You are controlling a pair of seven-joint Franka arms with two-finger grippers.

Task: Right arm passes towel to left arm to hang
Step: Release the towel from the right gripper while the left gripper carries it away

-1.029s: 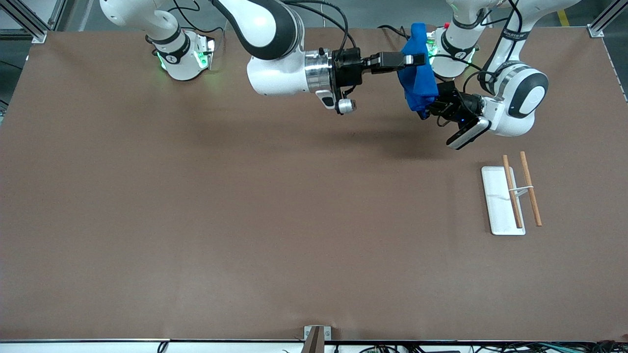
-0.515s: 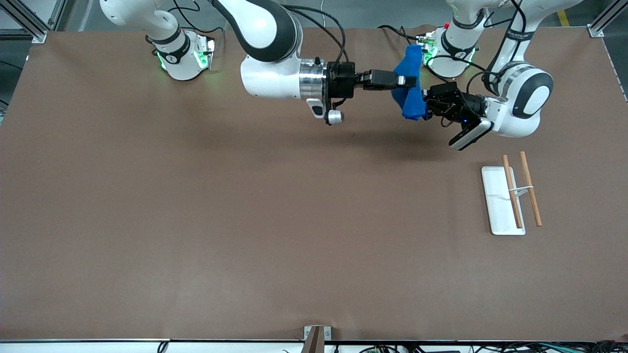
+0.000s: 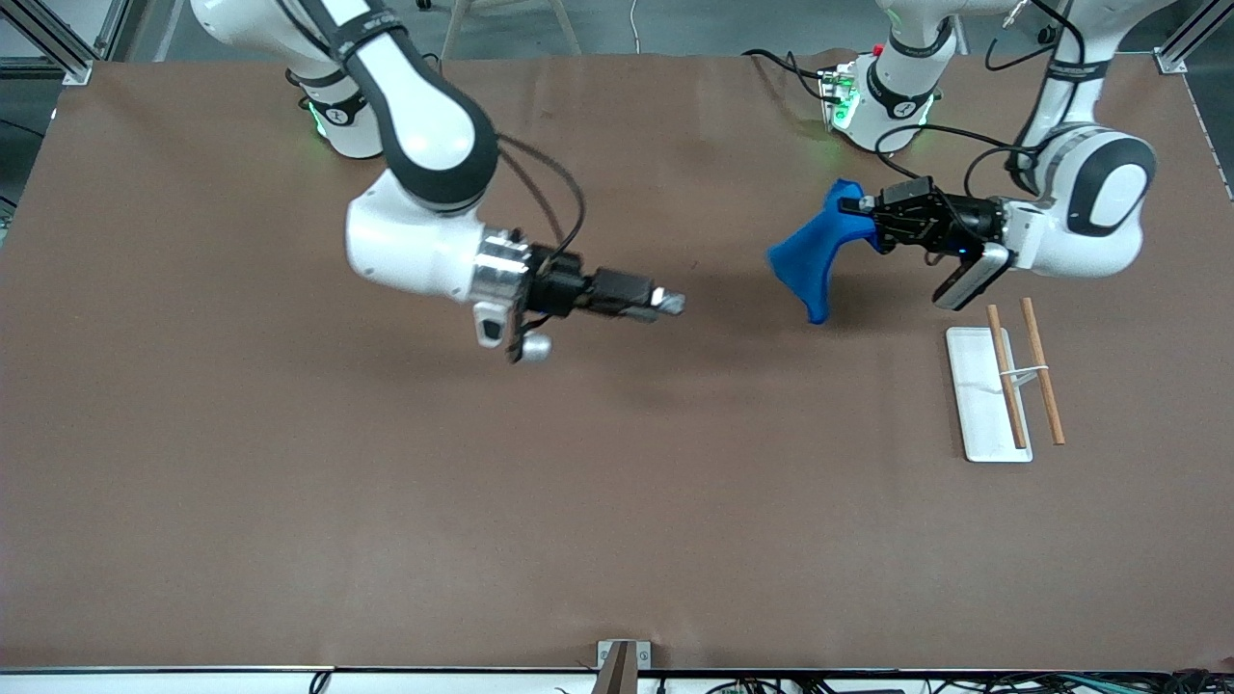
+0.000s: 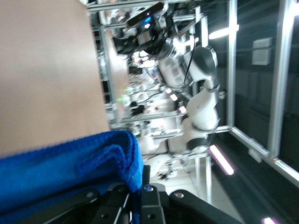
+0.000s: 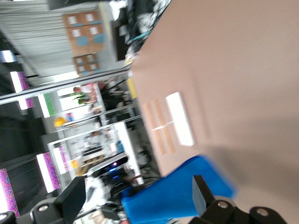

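With its fingers wide apart and empty, the right gripper (image 3: pixel 672 305) hovers at frame centre over bare table (image 3: pixel 289 482). Upper right, the left gripper (image 3: pixel 861 205) is clamped on the blue towel (image 3: pixel 810 258); a fingertip shows outside the cloth. Rack (image 3: pixel 1003 386) lower right.

I work in a robotics lab: silver aluminium-profile frames (image 4: pixel 232 70), long ceiling strip lights (image 4: pixel 221 159), wide brown-covered worktable (image 3: pixel 386 482).

white flat base (image 3: pixel 976 386) with two wooden rods (image 3: pixel 1005 376), toward left arm's end of brown table (image 3: pixel 386 501)
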